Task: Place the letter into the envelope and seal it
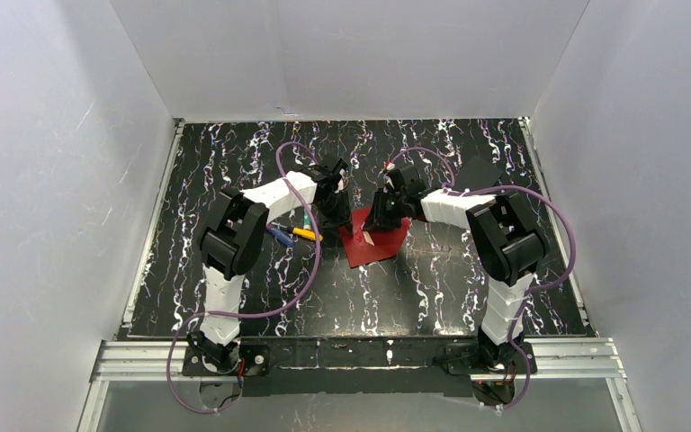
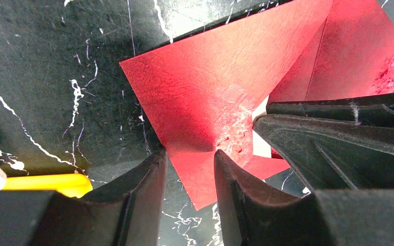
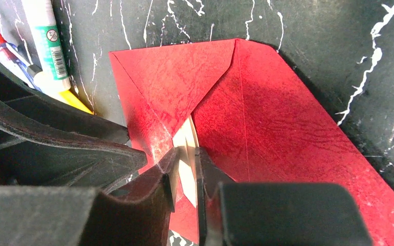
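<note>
The dark red envelope [image 1: 382, 245] lies flat on the black marbled table, its flaps partly lifted [image 3: 277, 118]. My right gripper [image 3: 186, 163] is slightly open around a narrow strip of the white letter [image 3: 186, 148], which pokes out between the envelope's flaps. Most of the letter is hidden inside. My left gripper [image 2: 190, 166] is mostly shut. Its fingertips straddle the envelope's near corner [image 2: 210, 87] and rest low over the table. In the top view both grippers, the left [image 1: 333, 225] and the right [image 1: 381, 223], meet over the envelope's left part.
A glue stick [image 3: 46, 41], a red-tipped pen [image 3: 2, 46] and a yellow marker [image 2: 51, 182] lie just left of the envelope, next to my left gripper. White walls enclose the table on three sides.
</note>
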Robot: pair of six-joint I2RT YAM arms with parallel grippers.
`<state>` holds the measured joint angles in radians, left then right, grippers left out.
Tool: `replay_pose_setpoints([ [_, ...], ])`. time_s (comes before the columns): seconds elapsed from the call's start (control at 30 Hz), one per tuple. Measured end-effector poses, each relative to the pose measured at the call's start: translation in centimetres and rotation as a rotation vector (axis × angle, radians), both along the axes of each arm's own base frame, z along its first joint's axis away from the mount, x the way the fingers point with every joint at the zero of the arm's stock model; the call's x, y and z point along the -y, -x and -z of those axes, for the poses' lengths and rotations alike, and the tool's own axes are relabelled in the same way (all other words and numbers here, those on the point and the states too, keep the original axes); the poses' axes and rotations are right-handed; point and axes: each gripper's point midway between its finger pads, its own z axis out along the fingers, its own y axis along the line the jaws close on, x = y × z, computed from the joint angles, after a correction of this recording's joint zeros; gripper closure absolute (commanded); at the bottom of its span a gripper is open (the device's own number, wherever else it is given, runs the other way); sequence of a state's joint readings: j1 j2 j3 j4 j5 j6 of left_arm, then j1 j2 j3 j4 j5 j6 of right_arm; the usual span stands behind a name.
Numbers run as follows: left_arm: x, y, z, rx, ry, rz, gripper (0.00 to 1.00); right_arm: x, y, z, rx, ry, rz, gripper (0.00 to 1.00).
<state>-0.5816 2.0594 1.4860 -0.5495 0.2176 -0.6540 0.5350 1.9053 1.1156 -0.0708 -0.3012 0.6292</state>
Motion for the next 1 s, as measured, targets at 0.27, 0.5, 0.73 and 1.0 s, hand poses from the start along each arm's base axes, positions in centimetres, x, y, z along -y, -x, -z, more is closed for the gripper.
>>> replay_pose_setpoints([
  [0.27,-0.1,-0.1,-0.1,-0.010,0.015,-0.006,0.59,0.7,-0.2,-2.5,0.043,-0.001,0.036,0.56],
  [0.5,0.0,-0.2,-1.2,-0.003,0.041,-0.006,0.57,2.7,-0.8,-7.3,0.138,-0.003,0.079,0.54],
  [0.73,-1.4,-0.8,-7.1,0.144,0.053,0.003,0.49,7.8,-0.8,-9.0,0.178,0.061,0.159,0.55],
  [1.0,-8.4,-3.4,-11.4,0.334,-0.099,-0.090,0.39,7.7,0.1,-8.7,0.165,0.056,0.133,0.55],
])
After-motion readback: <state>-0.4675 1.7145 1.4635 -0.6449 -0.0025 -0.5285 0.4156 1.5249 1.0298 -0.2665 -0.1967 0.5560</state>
